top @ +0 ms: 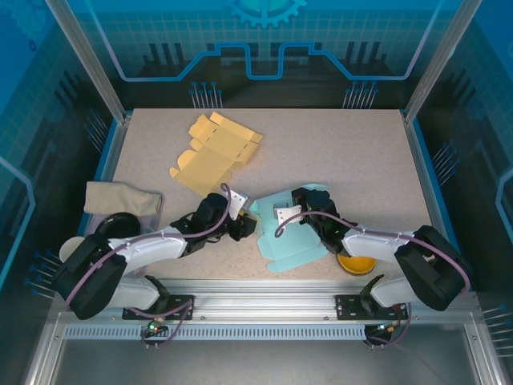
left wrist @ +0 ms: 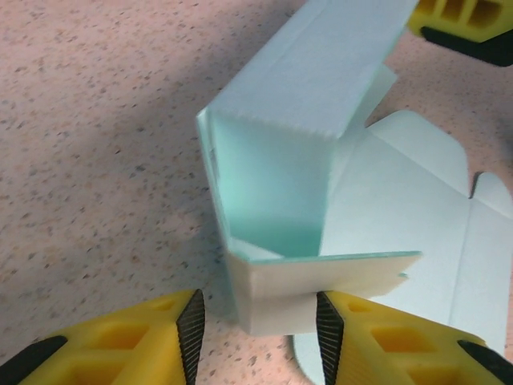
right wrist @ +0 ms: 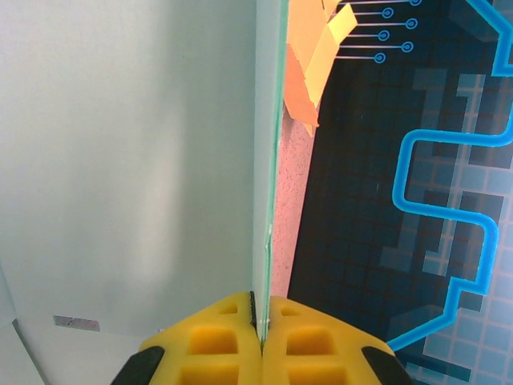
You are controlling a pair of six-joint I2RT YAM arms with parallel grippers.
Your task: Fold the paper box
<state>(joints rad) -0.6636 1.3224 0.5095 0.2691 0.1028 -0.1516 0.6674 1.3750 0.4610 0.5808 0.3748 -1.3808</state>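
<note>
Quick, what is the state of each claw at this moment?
Left claw: open, its fingers on either side of a corner of the blue box, not clamped.
Right claw: closed, pinching a panel of the blue box.

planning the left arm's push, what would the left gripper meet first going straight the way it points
Probably the pale blue paper box: its folded-up corner flap sits between the open jaws of the left gripper.
</note>
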